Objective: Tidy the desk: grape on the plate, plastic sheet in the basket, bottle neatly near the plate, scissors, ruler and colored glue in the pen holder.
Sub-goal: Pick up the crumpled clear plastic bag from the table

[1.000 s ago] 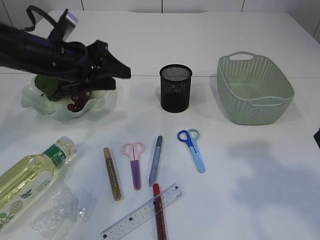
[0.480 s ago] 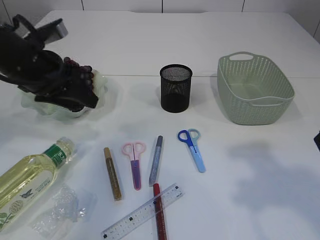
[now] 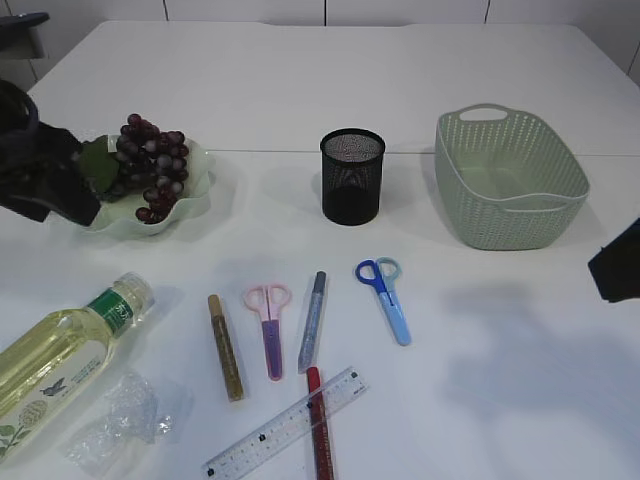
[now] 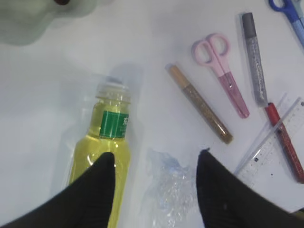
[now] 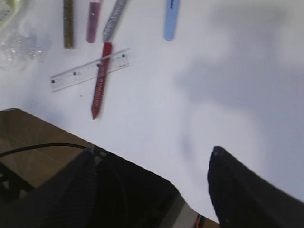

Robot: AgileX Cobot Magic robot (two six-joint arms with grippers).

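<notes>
The grape bunch [image 3: 150, 158] lies on the pale green plate [image 3: 198, 196] at the back left. My left gripper [image 3: 60, 195] is just left of the plate, open and empty; in the left wrist view it [image 4: 156, 156] hovers over the yellow bottle [image 4: 107, 137] and the crumpled plastic sheet [image 4: 168, 190]. The bottle [image 3: 60, 365] and the sheet [image 3: 115, 425] lie at the front left. The gold glue [image 3: 225, 345], pink scissors [image 3: 268, 325], silver glue [image 3: 312, 320], blue scissors [image 3: 385, 295], ruler [image 3: 285, 425] and red glue [image 3: 318, 430] lie at front centre. My right gripper [image 3: 620, 268] is open at the right edge.
The black mesh pen holder [image 3: 351, 175] stands at the centre back. The green basket [image 3: 508, 180] stands at the back right. The right wrist view shows the table's front edge [image 5: 142, 164], with the ruler [image 5: 90, 70] across the red glue [image 5: 99, 80].
My left arm has drawn back leftward off the plate, leaving the grape bunch lying on it. My right gripper has come into view at the right edge.
</notes>
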